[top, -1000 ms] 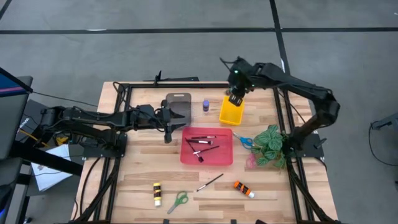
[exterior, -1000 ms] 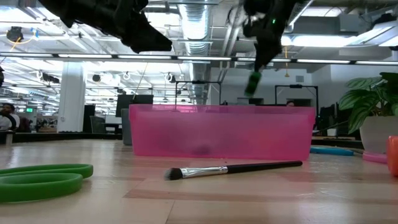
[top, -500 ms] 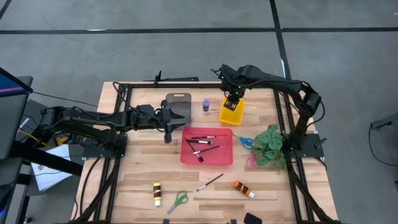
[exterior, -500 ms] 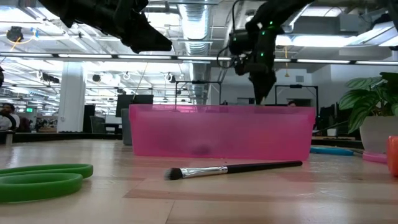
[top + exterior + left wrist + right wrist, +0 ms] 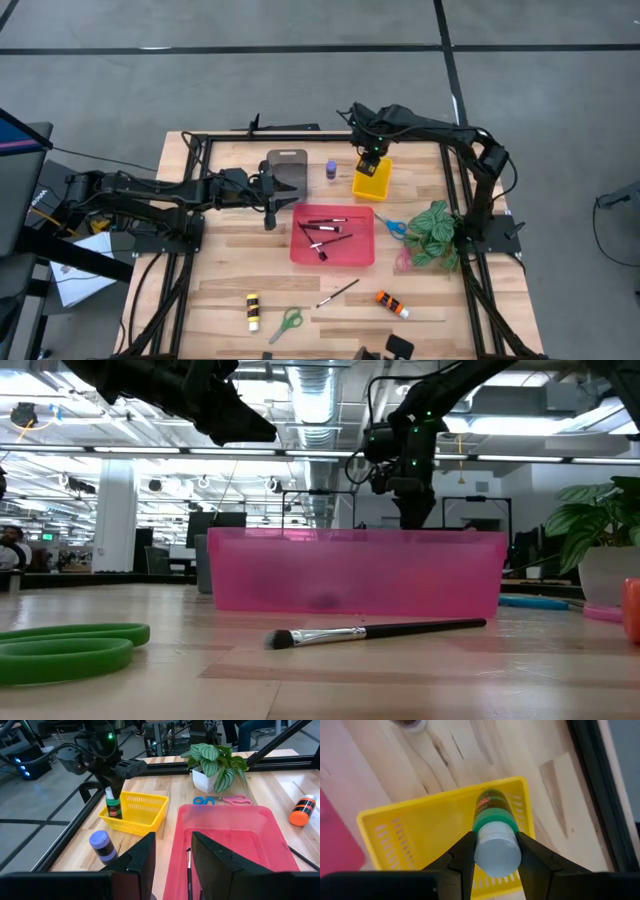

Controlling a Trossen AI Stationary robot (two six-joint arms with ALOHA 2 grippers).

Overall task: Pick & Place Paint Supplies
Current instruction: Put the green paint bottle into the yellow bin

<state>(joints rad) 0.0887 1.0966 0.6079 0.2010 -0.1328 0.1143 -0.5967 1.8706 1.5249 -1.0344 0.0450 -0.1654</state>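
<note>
One green paint bottle we list as clamped upright in the right gripper, down inside the yellow basket close against one of its walls. Beside the basket stand a purple bottle and the red tray of brushes, with bare wood between them. Left gripper hangs just off the tray's edge, fingers parted, holding nothing.
</note>
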